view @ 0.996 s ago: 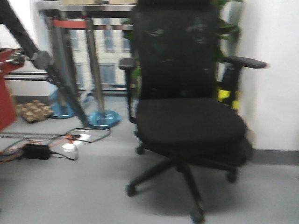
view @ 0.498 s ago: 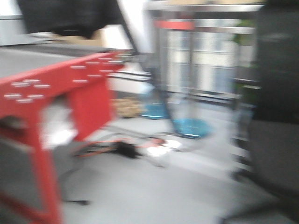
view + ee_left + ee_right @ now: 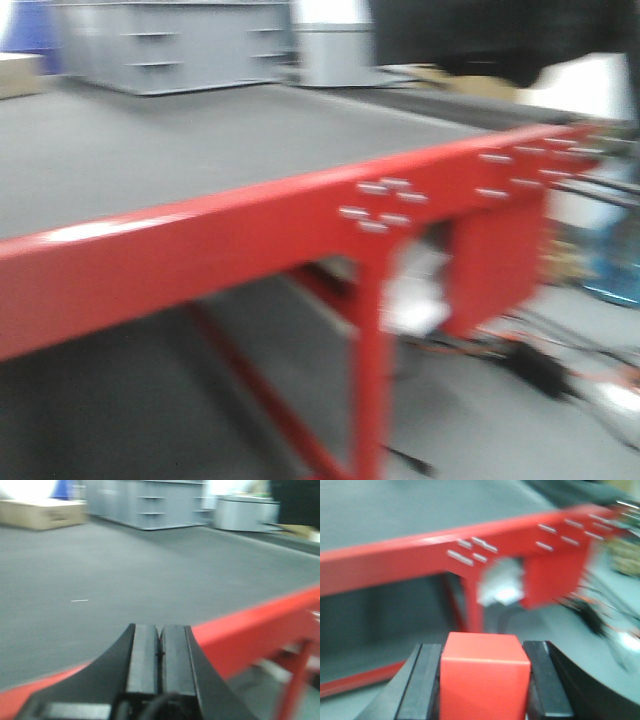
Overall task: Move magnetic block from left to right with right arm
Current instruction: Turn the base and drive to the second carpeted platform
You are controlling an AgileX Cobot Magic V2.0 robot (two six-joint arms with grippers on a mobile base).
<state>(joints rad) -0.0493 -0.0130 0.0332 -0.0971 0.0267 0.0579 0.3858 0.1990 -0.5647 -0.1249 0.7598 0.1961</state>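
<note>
Clamping the magnetic block (image 3: 484,680) between both pads (image 3: 422,685), the right gripper (image 3: 484,652) faces the red table frame (image 3: 395,560) from outside its edge; the tabletop (image 3: 420,505) lies ahead. The left gripper (image 3: 159,655), clenched empty, points across the tabletop.

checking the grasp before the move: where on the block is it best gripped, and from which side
By two opposite flat side faces, with the fingers coming in along them from the wrist side. The block is a sharp-edged cube, so its parallel faces suit flat pads. The right gripper has it just so: one finger on each side face, top face bare.
</note>
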